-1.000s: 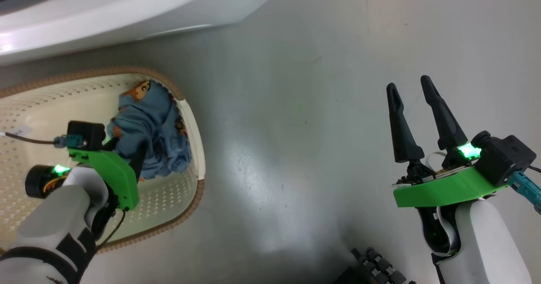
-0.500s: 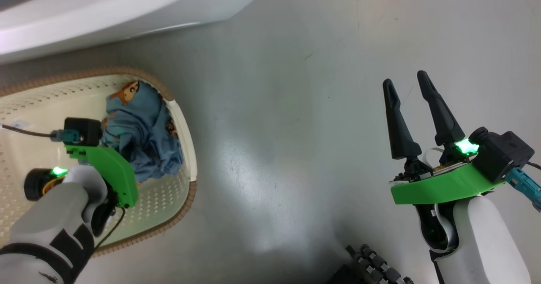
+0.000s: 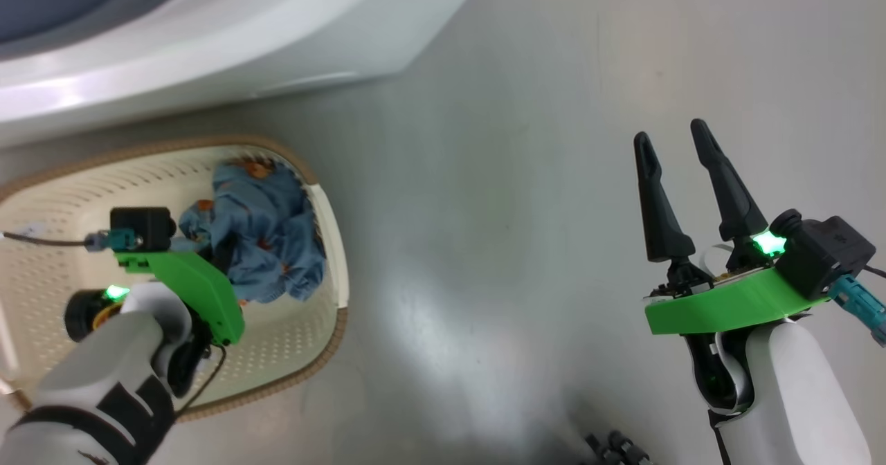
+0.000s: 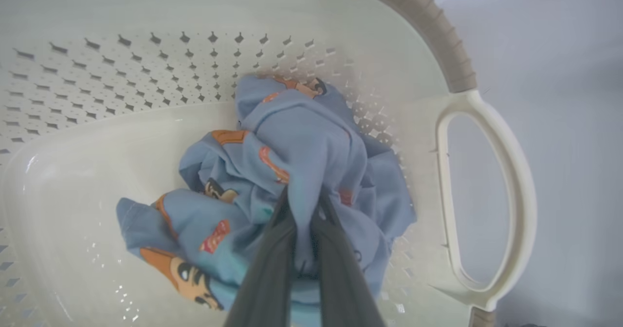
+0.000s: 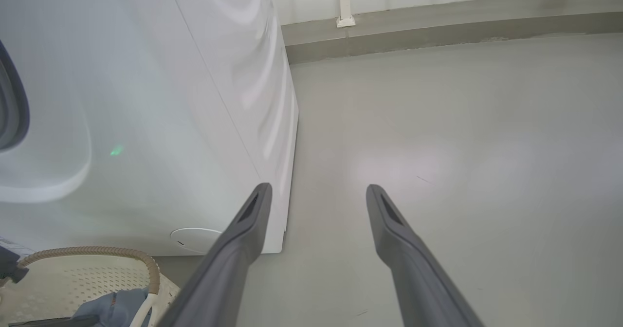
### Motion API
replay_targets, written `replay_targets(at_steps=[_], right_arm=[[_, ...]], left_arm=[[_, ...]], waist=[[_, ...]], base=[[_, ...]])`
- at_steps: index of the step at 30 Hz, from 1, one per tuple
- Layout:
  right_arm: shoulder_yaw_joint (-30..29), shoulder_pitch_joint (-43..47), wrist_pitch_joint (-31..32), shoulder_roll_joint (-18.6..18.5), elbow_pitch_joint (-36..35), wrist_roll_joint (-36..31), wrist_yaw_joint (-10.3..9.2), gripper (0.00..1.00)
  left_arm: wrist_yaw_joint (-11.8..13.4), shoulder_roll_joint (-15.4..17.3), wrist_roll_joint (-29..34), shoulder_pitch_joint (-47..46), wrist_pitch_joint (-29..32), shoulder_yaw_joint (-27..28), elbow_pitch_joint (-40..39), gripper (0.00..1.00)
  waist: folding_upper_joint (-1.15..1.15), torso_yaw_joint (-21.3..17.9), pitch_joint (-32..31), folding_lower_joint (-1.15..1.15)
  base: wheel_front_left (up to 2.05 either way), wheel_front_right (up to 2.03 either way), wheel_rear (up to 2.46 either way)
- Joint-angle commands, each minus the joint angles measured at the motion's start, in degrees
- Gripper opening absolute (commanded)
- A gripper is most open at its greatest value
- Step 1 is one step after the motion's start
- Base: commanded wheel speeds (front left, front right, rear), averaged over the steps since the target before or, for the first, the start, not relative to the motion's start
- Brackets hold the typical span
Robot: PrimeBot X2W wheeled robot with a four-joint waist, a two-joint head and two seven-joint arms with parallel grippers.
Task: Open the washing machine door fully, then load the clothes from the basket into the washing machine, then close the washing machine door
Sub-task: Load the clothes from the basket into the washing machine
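The clothes (image 4: 311, 142) have bunched tighter; my left gripper (image 4: 302, 203) pinches a blue fold; I should lift straight, clearing the basket (image 4: 438, 25) rim; my right gripper (image 3: 669, 133) idles, spread.

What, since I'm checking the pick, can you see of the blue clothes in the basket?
The blue clothes are a crumpled bundle of soft-looking fabric printed with orange-brown bears. They sit bunched inside the cream basket, near its perforated wall and one handle. The left gripper is shut on a raised fold.
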Motion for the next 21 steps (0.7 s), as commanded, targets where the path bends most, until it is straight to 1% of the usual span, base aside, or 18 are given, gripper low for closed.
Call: replay_targets(at_steps=[1, 5, 6, 12, 16, 21], right_arm=[[1.06, 2.04, -0.27, 0.06, -0.62, -1.03, 0.09, 1.0], [0.98, 3.23, -0.27, 0.06, 0.44, -2.24, 0.09, 1.0], [0.98, 3.23, -0.27, 0.06, 0.44, -2.24, 0.09, 1.0], [0.88, 5.39, -0.27, -0.81, 1.87, -3.05, 0.09, 1.0], [0.74, 7.07, -0.27, -1.63, 2.39, -3.01, 0.09, 1.0], [0.5, 9.58, -0.27, -2.41, 2.95, -2.98, 0.09, 1.0]], left_arm=[[-0.09, 0.93, -1.49, 2.25, -1.54, 0.89, -0.47, 0.0], [-0.09, 0.15, -3.78, 4.14, -3.2, 1.33, -0.69, 0.0], [-0.09, 0.15, -3.78, 4.14, -3.2, 1.33, -0.69, 0.0], [-0.09, -0.3, -4.41, 6.57, -4.4, 2.19, -1.57, 0.0], [-0.09, -0.03, -1.71, 7.67, -4.48, 6.94, -3.22, 0.0], [-0.09, 0.15, 4.66, 11.45, -4.5, 15.41, -5.9, 0.0]], waist=[[0.0, 2.39, -4.01, 0.0], [0.0, 4.19, -7.88, 0.0], [0.0, 4.19, -7.88, 0.0], [0.0, 6.59, -13.61, 0.0], [0.0, 7.96, -17.02, 0.0], [0.0, 9.15, -21.28, 0.0]], base=[[0.0, 0.0, 0.0], [0.0, 0.0, 0.0], [0.0, 0.0, 0.0], [0.0, 0.0, 0.0], [0.0, 0.0, 0.0], [0.0, 0.0, 0.0]])
